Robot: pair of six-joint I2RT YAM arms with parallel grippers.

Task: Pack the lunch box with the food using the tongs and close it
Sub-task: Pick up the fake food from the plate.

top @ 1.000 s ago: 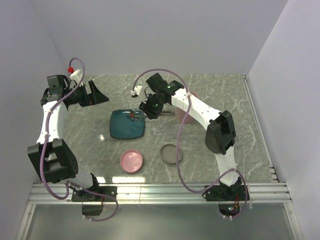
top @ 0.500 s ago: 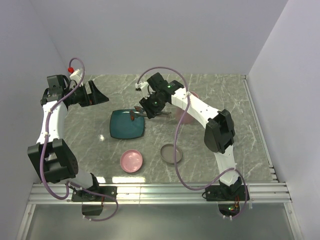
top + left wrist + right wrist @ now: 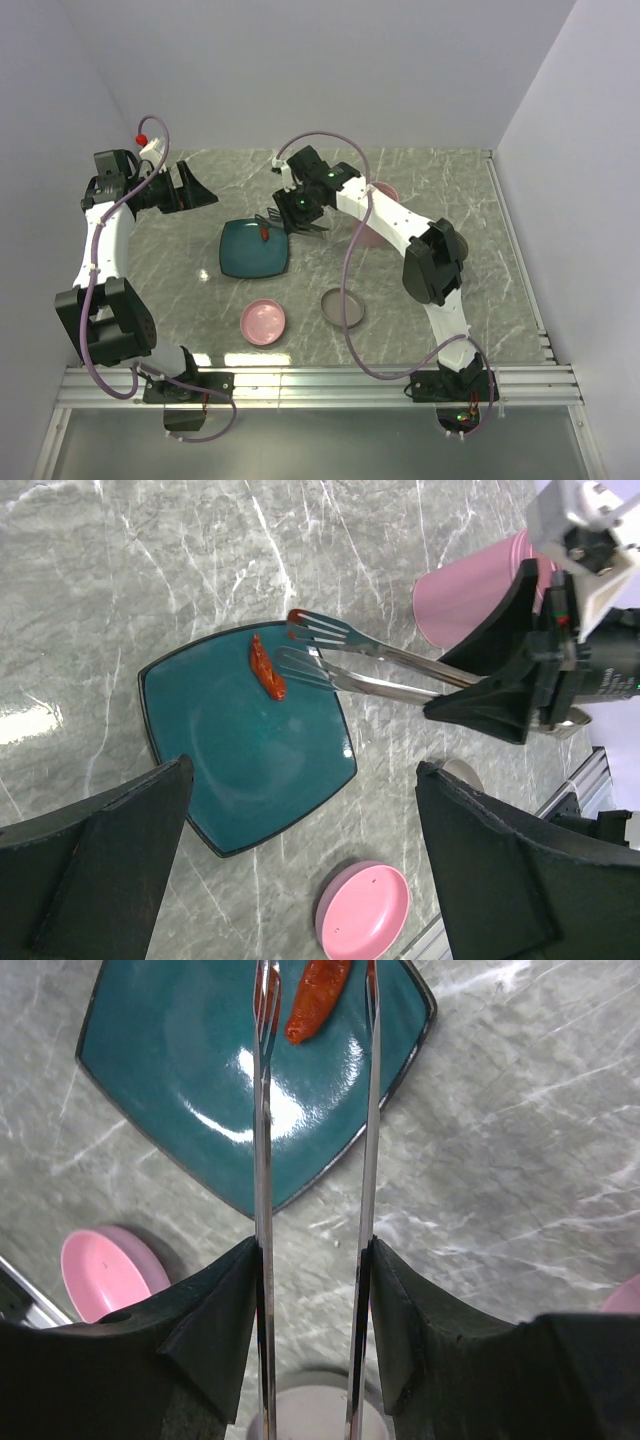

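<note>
r fingers [image 3: 215,1300] clenched on both arms of the silver tongs [image 3: 263,1160], squeezing them partway. tong tips sit either side of the red-orange strip [image 3: 318,985] in wrist view; can't tell if touching. strip lies near 1 o'clock on the teal plate [image 3: 170,1050], the only food seen there. pink container [image 3: 470,590] stands at plate's 3 o'clock on the tabletop [image 3: 450,200]. l fingers [image 3: 100,860] released wide, empty, off at 10 o'clock. step: picking up food. next: prob lower, squeeze tighter, lift w/o dropping, carry to container.
</note>
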